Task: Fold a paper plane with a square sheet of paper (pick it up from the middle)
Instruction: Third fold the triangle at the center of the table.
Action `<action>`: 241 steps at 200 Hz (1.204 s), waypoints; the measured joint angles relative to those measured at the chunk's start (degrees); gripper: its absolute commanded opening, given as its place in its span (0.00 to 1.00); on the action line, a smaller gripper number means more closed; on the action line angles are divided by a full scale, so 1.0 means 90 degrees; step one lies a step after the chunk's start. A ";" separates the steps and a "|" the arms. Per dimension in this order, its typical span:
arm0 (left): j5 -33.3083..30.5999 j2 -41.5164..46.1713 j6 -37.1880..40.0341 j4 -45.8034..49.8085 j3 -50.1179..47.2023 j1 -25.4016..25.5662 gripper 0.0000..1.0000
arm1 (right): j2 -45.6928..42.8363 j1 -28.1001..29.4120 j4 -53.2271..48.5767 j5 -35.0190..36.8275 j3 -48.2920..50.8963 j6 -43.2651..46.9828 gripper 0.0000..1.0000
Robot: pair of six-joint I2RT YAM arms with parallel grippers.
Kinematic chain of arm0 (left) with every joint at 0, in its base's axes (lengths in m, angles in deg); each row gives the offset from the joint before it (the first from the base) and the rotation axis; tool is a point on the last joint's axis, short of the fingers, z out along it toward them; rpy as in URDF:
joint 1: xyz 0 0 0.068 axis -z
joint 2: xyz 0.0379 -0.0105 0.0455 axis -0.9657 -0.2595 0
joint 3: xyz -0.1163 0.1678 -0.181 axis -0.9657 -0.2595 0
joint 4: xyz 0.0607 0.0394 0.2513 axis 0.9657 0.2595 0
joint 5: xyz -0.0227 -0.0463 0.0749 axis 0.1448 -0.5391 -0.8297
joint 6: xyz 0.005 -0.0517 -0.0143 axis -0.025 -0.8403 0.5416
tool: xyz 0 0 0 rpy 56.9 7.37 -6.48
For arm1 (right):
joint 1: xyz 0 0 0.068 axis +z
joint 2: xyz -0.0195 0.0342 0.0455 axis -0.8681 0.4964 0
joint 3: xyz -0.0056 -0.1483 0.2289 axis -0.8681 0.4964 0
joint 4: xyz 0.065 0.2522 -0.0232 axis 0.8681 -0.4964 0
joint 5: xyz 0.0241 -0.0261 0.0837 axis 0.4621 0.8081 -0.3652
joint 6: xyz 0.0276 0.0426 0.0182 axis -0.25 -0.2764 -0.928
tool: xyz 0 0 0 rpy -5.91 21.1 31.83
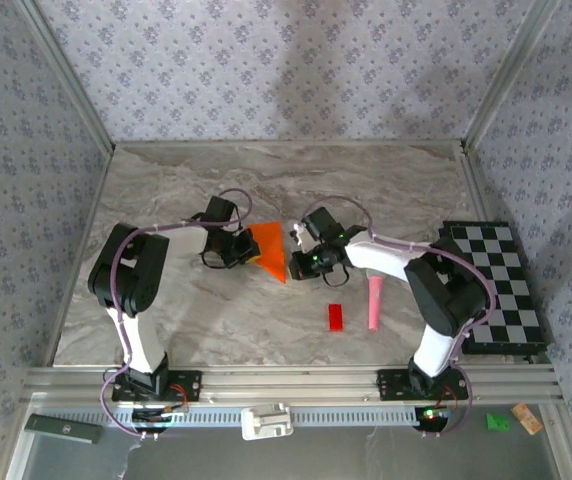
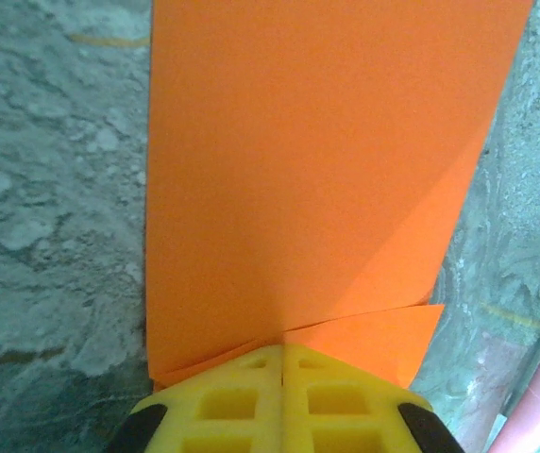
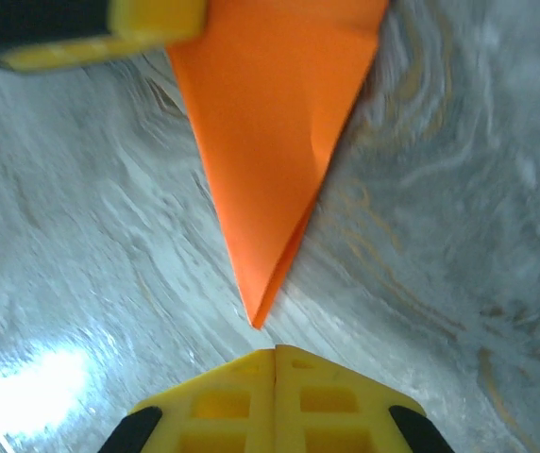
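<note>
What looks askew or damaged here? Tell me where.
The orange paper is folded unevenly: beside the left gripper, an under-layer corner sticks out past the top layer's edge. Nothing looks torn or spilled.

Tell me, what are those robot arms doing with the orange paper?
They're folding it into a plane. The left gripper is shut on the edge of the orange paper, which is already folded to a point. The right gripper is shut too, holding nothing, just short of that pointed tip.
</note>
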 measured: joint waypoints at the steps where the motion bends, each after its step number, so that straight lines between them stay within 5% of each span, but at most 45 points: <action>1: 0.0000 0.0005 -0.0007 0.0012 0.0010 0.0000 0.10 | 0.0000 0.0000 0.0005 0.0007 -0.0007 0.0000 0.04; 50: -0.0134 0.0733 -0.0359 0.0163 0.0151 -0.0044 0.29 | 0.0542 0.0136 0.0126 0.0323 -0.0865 -0.0267 0.05; 94: -0.0321 0.1450 -0.0658 -0.0002 -0.0389 -0.0362 0.29 | 0.0954 0.0243 0.0136 0.0396 -0.1166 -0.0534 0.06; 200: -0.0406 0.1467 -0.0993 -0.0049 -0.0959 -0.0459 0.29 | 0.0432 0.0491 0.0005 0.1037 -0.1188 -0.0532 0.20; 241: -0.0401 0.1443 -0.1105 -0.0197 -0.0988 -0.0459 0.29 | 0.0437 0.0707 -0.0005 0.1005 -0.1401 -0.0457 0.18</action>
